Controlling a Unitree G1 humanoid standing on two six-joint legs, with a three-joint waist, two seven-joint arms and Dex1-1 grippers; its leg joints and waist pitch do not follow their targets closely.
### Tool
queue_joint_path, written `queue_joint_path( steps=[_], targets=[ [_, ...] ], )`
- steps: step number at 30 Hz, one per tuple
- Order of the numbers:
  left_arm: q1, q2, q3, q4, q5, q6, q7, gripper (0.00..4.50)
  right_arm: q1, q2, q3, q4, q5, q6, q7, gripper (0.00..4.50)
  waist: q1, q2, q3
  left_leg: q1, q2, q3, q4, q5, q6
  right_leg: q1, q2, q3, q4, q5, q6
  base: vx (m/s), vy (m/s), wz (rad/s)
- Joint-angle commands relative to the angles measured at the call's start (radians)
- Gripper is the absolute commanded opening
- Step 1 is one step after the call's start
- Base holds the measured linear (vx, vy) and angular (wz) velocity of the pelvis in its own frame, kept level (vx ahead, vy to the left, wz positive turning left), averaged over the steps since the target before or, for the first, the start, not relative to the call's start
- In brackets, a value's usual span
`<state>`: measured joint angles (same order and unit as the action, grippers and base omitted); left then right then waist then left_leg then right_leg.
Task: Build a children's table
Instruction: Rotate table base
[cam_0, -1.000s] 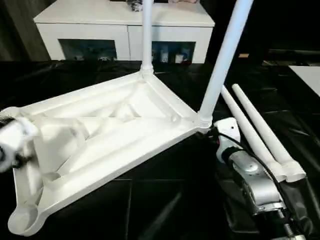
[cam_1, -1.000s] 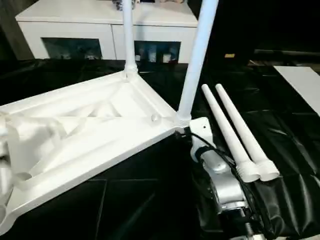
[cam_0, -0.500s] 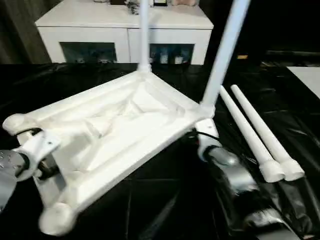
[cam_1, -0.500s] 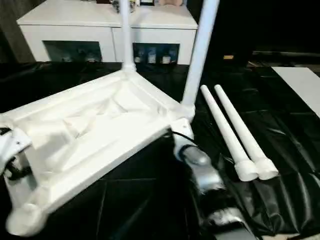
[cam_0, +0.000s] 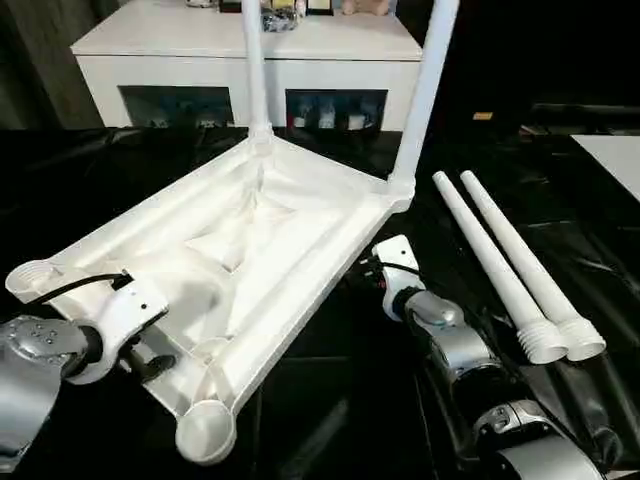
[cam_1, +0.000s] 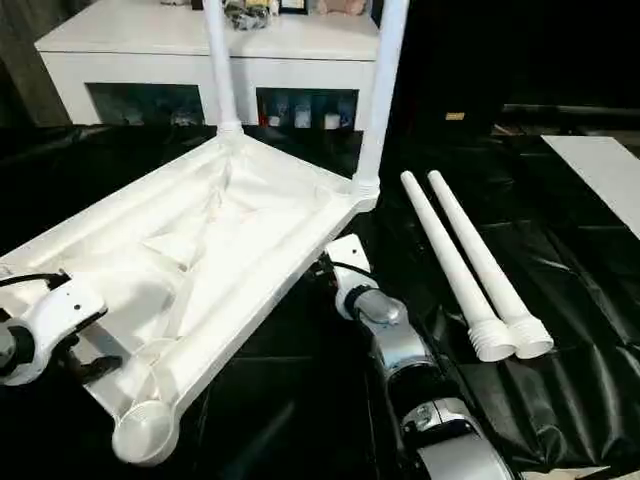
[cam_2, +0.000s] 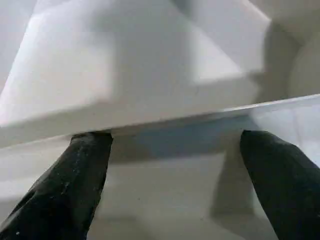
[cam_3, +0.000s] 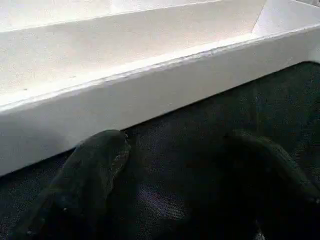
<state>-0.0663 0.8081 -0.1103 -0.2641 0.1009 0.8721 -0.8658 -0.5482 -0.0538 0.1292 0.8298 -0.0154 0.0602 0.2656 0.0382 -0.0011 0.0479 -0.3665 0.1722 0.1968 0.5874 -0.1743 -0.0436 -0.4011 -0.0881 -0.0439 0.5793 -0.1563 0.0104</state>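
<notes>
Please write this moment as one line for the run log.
white plastic ribbed tabletop: upside down, two white tube legs fitted | two loose white tapered legs: on black cloth | left gripper: open at tabletop rim | right gripper: open beside rim

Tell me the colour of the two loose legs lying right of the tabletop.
White, both loose legs, lying on the black cover; the left eye view shows them best.

No readable text, no labels, no brands, no numbers, no signs on anything in view
</notes>
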Motion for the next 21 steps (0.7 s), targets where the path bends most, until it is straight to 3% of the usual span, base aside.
queue_joint_path(
  steps=[1,3,5,8,13,14,15,16,17,18,19,20,21],
  targets=[
    [-0.027,-0.072,-0.152,-0.061,-0.062,-0.060,-0.035,4.48,-0.009,0.034,0.033,-0.004,0.003,-0.018,0.053,3.84,-0.009,0.016,-0.044,0.041,0.045,-0.038,-0.086,-0.560,-0.064,-0.006,-0.041,0.032,-0.084,-0.513,-0.135,0.000,0.000,0.00],
    [-0.055,-0.102,-0.174,-0.041,-0.049,-0.094,-0.024,4.48,-0.009,0.037,0.036,-0.004,0.002,-0.023,0.059,3.84,-0.006,0.015,-0.043,0.049,0.043,-0.037,-0.083,-0.584,-0.065,-0.011,-0.040,0.030,-0.091,-0.548,-0.120,0.000,0.000,0.00],
    [-0.090,-0.160,-0.191,-0.006,-0.041,-0.124,-0.005,4.48,-0.014,0.044,0.036,0.006,0.000,-0.033,0.068,3.84,-0.008,0.013,-0.042,0.041,0.042,-0.041,-0.085,-0.584,-0.063,-0.005,-0.043,0.026,-0.093,-0.575,-0.110,0.000,0.000,0.00],
    [-0.143,-0.236,-0.232,0.060,-0.014,-0.162,0.022,4.48,-0.020,0.055,0.037,0.013,-0.002,-0.043,0.080,3.84,-0.008,0.012,-0.041,0.049,0.041,-0.043,-0.081,-0.605,-0.062,-0.012,-0.043,0.021,-0.105,-0.627,-0.087,0.000,0.000,0.00],
    [-0.162,-0.267,-0.259,0.089,-0.005,-0.163,0.024,4.48,-0.019,0.060,0.038,0.006,0.001,-0.044,0.095,3.84,-0.019,0.011,-0.037,0.043,0.041,-0.057,-0.083,-0.657,-0.058,-0.006,-0.048,0.000,-0.118,-0.714,-0.054,0.000,0.000,0.00],
    [-0.170,-0.283,-0.281,0.097,-0.003,-0.158,0.016,4.48,-0.016,0.063,0.043,0.000,0.001,-0.043,0.107,3.84,-0.032,0.013,-0.035,0.034,0.044,-0.061,-0.088,-0.679,-0.065,0.001,-0.046,-0.010,-0.117,-0.717,-0.050,0.000,0.000,0.00],
    [-0.172,-0.290,-0.288,0.099,-0.003,-0.154,0.013,4.48,-0.014,0.064,0.045,-0.002,0.001,-0.044,0.110,3.84,-0.039,0.024,-0.036,0.028,0.047,-0.072,-0.099,-0.713,-0.074,0.019,-0.048,-0.024,-0.111,-0.694,-0.052,0.000,0.000,0.00],
    [-0.172,-0.297,-0.297,0.099,-0.004,-0.152,0.008,4.48,-0.013,0.065,0.047,-0.003,0.000,-0.045,0.111,3.84,-0.046,0.025,-0.034,0.018,0.051,-0.078,-0.110,-0.738,-0.080,0.031,-0.045,-0.029,-0.102,-0.658,-0.058,-0.021,0.032,-0.20],
    [-0.172,-0.299,-0.299,0.099,-0.004,-0.151,0.006,4.48,-0.012,0.066,0.047,-0.004,-0.001,-0.045,0.112,3.84,-0.056,0.030,-0.029,0.009,0.058,-0.086,-0.132,-0.810,-0.093,0.045,-0.036,-0.041,-0.087,-0.599,-0.073,-0.021,0.032,-0.20],
    [-0.168,-0.299,-0.307,0.091,-0.006,-0.145,-0.003,4.48,-0.010,0.067,0.048,-0.007,-0.001,-0.044,0.112,3.84,-0.058,0.037,-0.026,-0.001,0.067,-0.082,-0.159,-0.870,-0.103,0.063,-0.028,-0.046,-0.051,-0.520,-0.095,0.000,0.000,0.00],
    [-0.164,-0.299,-0.310,0.086,-0.007,-0.145,-0.010,4.48,-0.009,0.068,0.049,-0.008,-0.001,-0.044,0.112,3.84,-0.059,0.035,-0.025,-0.010,0.071,-0.077,-0.175,-0.887,-0.102,0.073,-0.023,-0.047,-0.026,-0.478,-0.103,-0.082,-0.006,-0.12],
    [-0.161,-0.299,-0.309,0.083,-0.006,-0.146,-0.012,4.48,-0.009,0.068,0.049,-0.009,-0.002,-0.045,0.112,3.84,-0.041,0.036,-0.024,-0.047,0.079,-0.059,-0.216,-0.911,-0.098,0.112,-0.013,-0.038,0.072,-0.389,-0.106,-0.082,-0.006,-0.12],
    [-0.160,-0.298,-0.306,0.086,-0.001,-0.151,-0.011,4.48,-0.008,0.068,0.047,-0.010,-0.003,-0.046,0.114,3.84,-0.021,0.012,-0.024,-0.033,0.071,-0.029,-0.217,-0.852,-0.076,0.088,-0.014,0.000,0.087,-0.434,-0.086,-0.042,-0.065,-0.03]
  ],
)
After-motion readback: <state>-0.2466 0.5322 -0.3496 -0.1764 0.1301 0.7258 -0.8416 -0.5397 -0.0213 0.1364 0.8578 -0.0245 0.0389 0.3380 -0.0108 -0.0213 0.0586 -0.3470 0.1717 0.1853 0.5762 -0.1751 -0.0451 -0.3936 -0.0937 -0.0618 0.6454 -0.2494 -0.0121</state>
